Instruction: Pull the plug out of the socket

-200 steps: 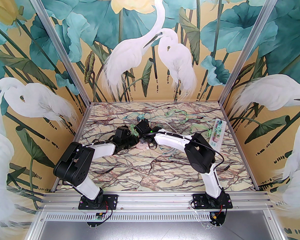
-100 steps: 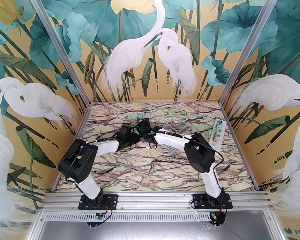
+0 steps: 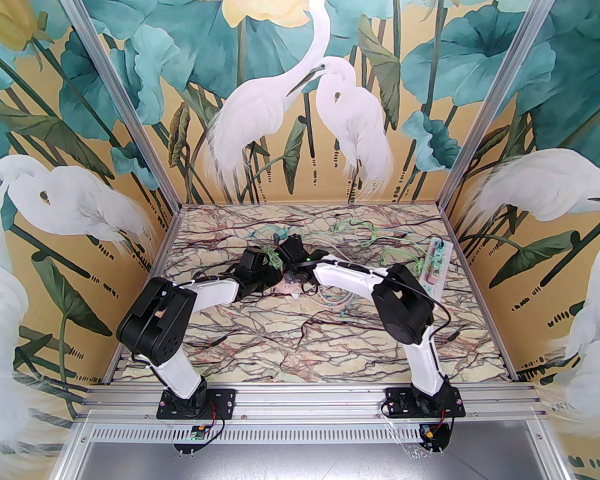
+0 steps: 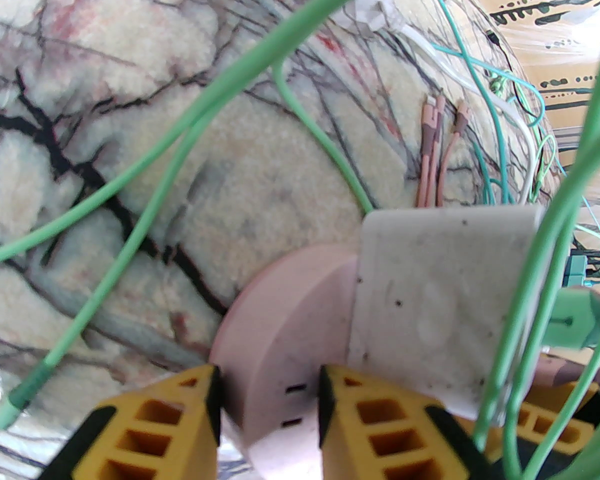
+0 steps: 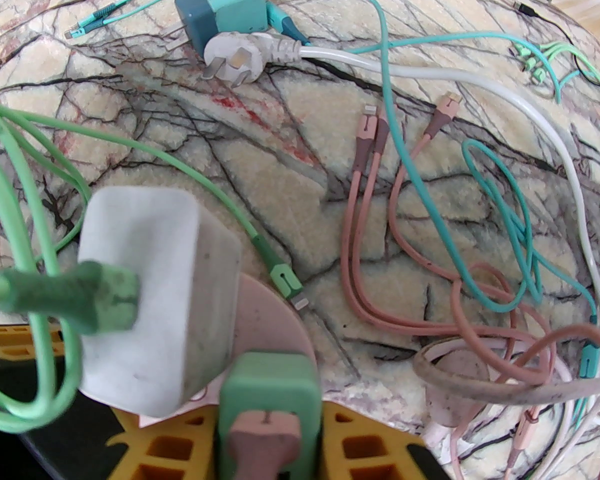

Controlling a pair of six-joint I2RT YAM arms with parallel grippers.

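Down at the middle of the worktop (image 3: 330, 348), meeting nose to nose over a tangle of leads. Gripping the pink round socket (image 4: 280, 308) with the left end effector (image 4: 269, 383), with yellow fingers (image 4: 180, 418) narrowed hard against either side of its rim. Pinching the green plug (image 5: 270, 393) with the right end effector (image 5: 270, 418), closed tight on the body, with a pink lead running out of its back. Sitting against the socket face, that plug, just beside the white charger cube (image 5: 150, 293); hard to tell whether fully seated. Lying loose further back: a teal charger (image 5: 225, 10) touching a white three-pin plug (image 5: 235, 58), with pink cables (image 5: 365, 208) sprawled nearer in. Well apart, by the right edge, a power strip (image 3: 436, 263).
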